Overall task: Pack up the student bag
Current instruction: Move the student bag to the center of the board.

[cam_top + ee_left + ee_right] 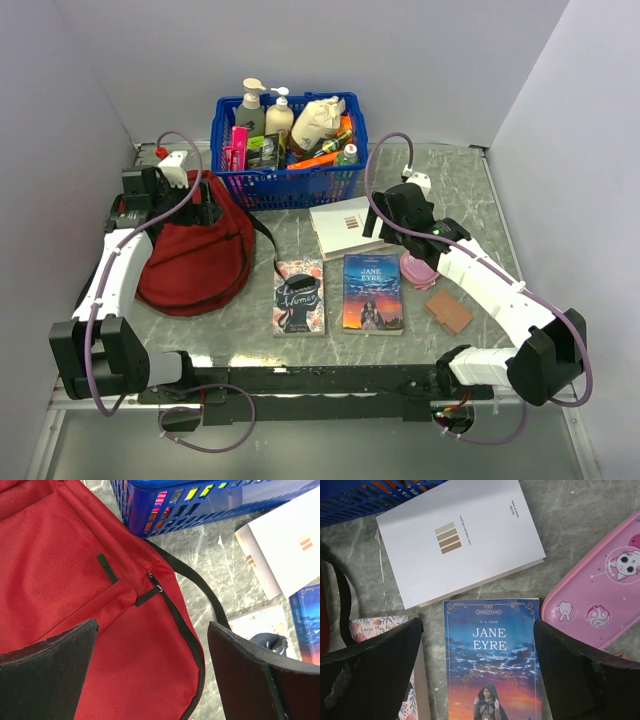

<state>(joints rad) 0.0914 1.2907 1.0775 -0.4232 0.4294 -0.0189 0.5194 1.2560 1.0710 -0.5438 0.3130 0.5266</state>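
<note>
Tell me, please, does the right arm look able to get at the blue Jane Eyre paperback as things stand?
Probably yes: the right arm's fingers hang open directly above the blue Jane Eyre paperback, its cover is bare, and the pink cat-print pencil case lies apart alongside.

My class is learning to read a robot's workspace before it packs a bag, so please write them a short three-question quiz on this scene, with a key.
1. True or false: the white book lies inside the blue basket.
2. What does the left hand hover over? A the student bag; B the blue basket; C the white book.
3. Fill in: the book seen between the fingers of the right hand, in its wrist view, is titled ____.
Key: 1 false; 2 A; 3 Jane Eyre.
</note>
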